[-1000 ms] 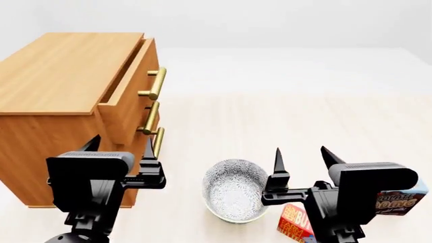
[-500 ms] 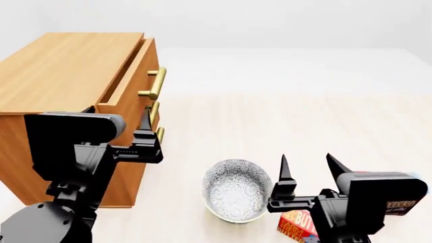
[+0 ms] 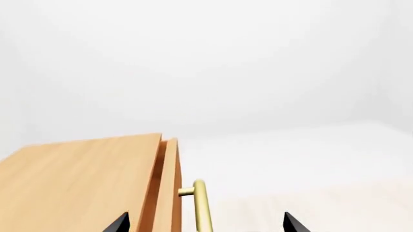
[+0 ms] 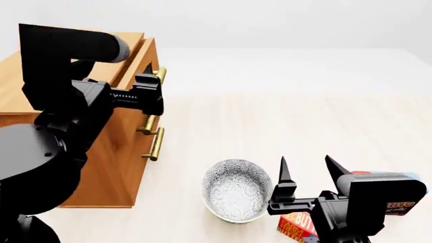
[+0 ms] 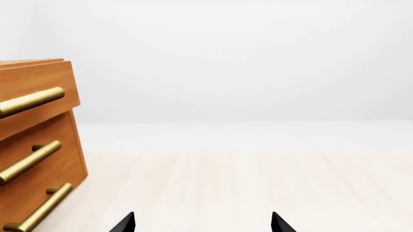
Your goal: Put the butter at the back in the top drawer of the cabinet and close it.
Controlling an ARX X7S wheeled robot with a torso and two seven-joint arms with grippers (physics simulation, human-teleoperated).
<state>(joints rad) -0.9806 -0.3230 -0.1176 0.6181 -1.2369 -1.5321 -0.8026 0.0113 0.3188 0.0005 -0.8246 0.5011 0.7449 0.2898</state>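
Note:
The cabinet (image 4: 108, 172) stands at the left, and its top drawer (image 4: 144, 56) is ajar. My left gripper (image 4: 151, 83) is raised in front of that drawer, close to its brass handle (image 4: 161, 76). In the left wrist view the left gripper (image 3: 204, 226) is open, and the handle (image 3: 201, 205) runs between its fingertips without touching them. The butter (image 4: 296, 226) lies on the floor at the lower right, partly hidden under my right arm. My right gripper (image 4: 307, 164) hovers open above it and holds nothing. In the right wrist view the right gripper (image 5: 202, 223) faces bare floor.
A patterned bowl (image 4: 235, 191) sits just left of the butter. A chocolate pudding box (image 4: 403, 205) peeks out behind the right arm. The two lower drawer handles (image 5: 29, 162) show below the top drawer handle (image 5: 31, 101).
My left arm has risen from low beside the cabinet to the height of the top drawer's handle. The right gripper sank slightly, then held still.

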